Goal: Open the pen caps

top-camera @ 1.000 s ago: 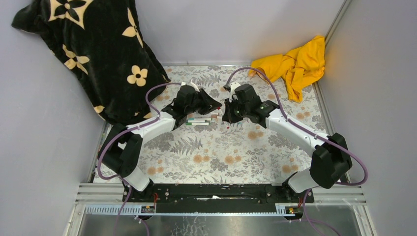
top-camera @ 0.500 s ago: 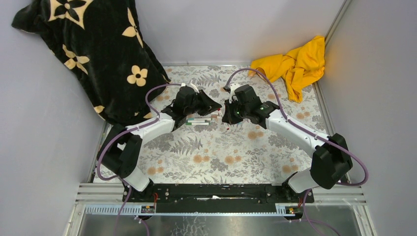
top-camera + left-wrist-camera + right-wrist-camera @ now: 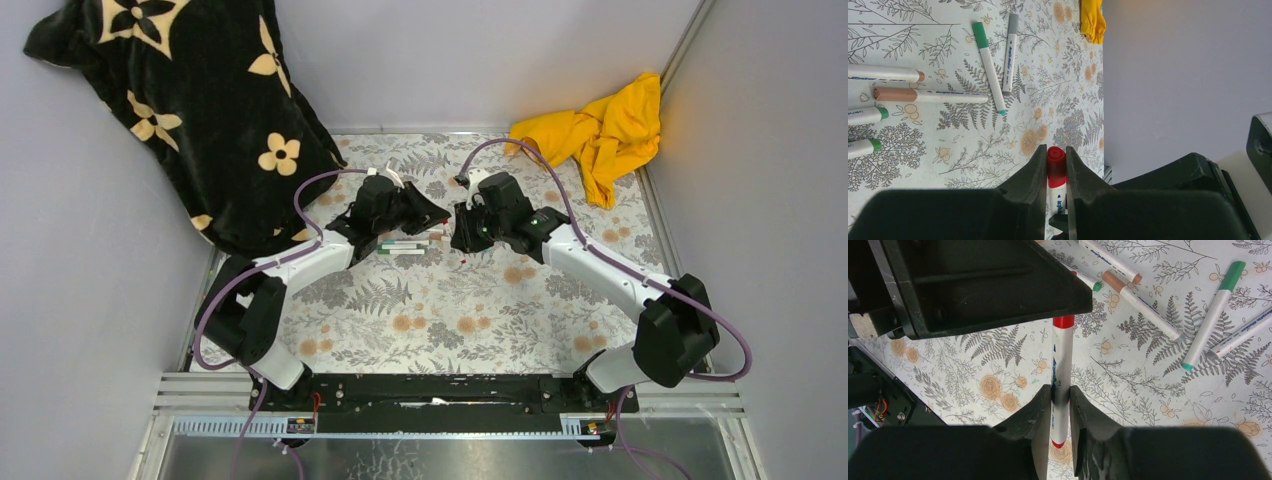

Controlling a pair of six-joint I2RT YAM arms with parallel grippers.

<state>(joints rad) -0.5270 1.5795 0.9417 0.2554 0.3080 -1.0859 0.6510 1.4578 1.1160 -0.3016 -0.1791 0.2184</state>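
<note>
A white pen is held in the air between both grippers over the floral table. My left gripper is shut on its red cap. My right gripper is opening at the white barrel, whose lower red end pokes out behind the fingers. The cap still sits on the barrel. In the top view the left gripper and the right gripper meet tip to tip at the table's middle back. Several other capped pens lie on the table, with a green cap, a grey cap and a brown cap.
A black blanket with cream flowers hangs at the back left. A yellow cloth lies at the back right. Grey walls close in the table on three sides. The loose pens lie just under and left of the grippers.
Both grippers have drifted very slightly left, the left still shut on the same pen, the right now opening. Nothing else has moved.
</note>
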